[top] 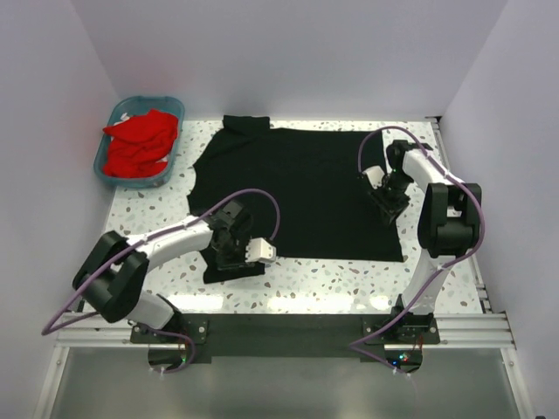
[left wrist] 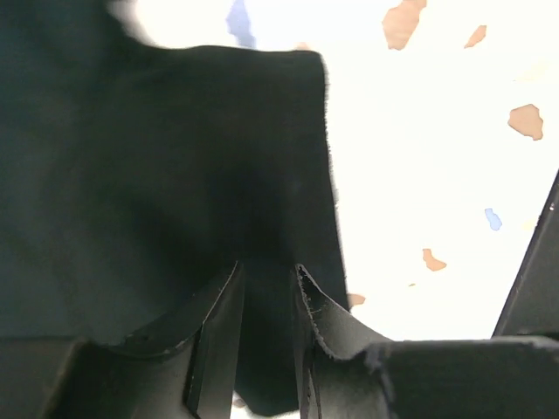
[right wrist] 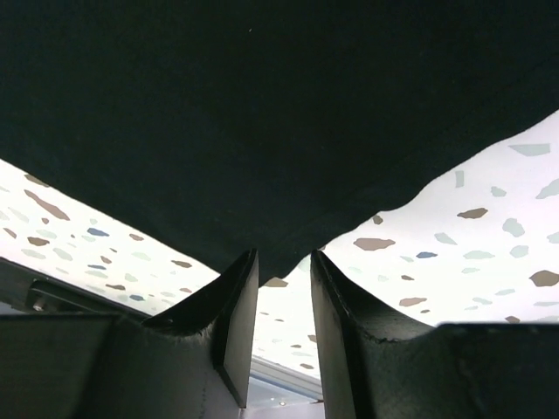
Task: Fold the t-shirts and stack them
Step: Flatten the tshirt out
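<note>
The large black t-shirt (top: 297,183) lies spread flat over the middle of the table, collar at the far left. My left gripper (top: 231,257) is at its near-left corner flap. In the left wrist view the left gripper (left wrist: 269,272) is partly open, with the black cloth (left wrist: 175,157) filling the narrow gap between its jaws. My right gripper (top: 390,209) is over the shirt's right side. In the right wrist view the right gripper (right wrist: 284,260) is nearly closed on a drawn-out point of the shirt's edge (right wrist: 262,105). The red t-shirts (top: 140,144) lie crumpled in the basket.
The teal plastic basket (top: 148,97) stands at the far left corner of the speckled table (top: 349,279). White walls close in the left, far and right sides. A metal rail runs along the near edge by the arm bases.
</note>
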Controlling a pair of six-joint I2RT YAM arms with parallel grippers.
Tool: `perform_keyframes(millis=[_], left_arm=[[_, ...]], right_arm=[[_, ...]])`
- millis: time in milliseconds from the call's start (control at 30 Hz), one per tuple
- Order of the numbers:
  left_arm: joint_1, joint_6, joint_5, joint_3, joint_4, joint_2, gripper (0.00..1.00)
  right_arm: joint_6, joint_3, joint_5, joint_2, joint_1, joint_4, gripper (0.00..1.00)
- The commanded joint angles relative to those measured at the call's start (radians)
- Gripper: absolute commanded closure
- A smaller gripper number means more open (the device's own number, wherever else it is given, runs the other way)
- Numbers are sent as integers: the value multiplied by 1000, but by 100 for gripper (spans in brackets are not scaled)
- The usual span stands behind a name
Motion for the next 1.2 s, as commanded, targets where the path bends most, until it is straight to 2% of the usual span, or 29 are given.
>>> perform_keyframes(millis=[0, 167, 300, 433, 467, 567, 667, 867, 967, 1167], left_arm=[[-59, -22, -71, -36, 52, 74, 68], [-162, -25, -52, -39, 2, 145, 72], [-295, -24, 141, 4, -60, 108, 72], [-286, -59, 266, 134, -89, 59, 68], [-269, -79, 280, 152, -83, 42, 66], [-118, -113, 312, 229, -80, 13, 62], [97, -127, 196, 274, -23, 31, 61], [341, -156, 101, 289, 72, 123, 60], [372, -172, -2, 251, 125, 154, 60], [389, -171, -93, 107, 152, 166, 64]], right_arm=[[26, 34, -12, -5, 1, 15, 65], [21, 46, -7, -6, 1, 3, 64], [8, 52, -6, -10, 1, -5, 64], [8, 46, -21, -11, 1, -7, 64], [8, 44, -24, -8, 1, -7, 65], [12, 43, -32, -8, 1, 3, 65], [27, 34, -24, -3, 49, 33, 65], [51, -2, 36, 24, 96, 104, 67], [41, -52, 85, 32, 117, 151, 67], [5, -201, 138, 4, 123, 207, 67]])
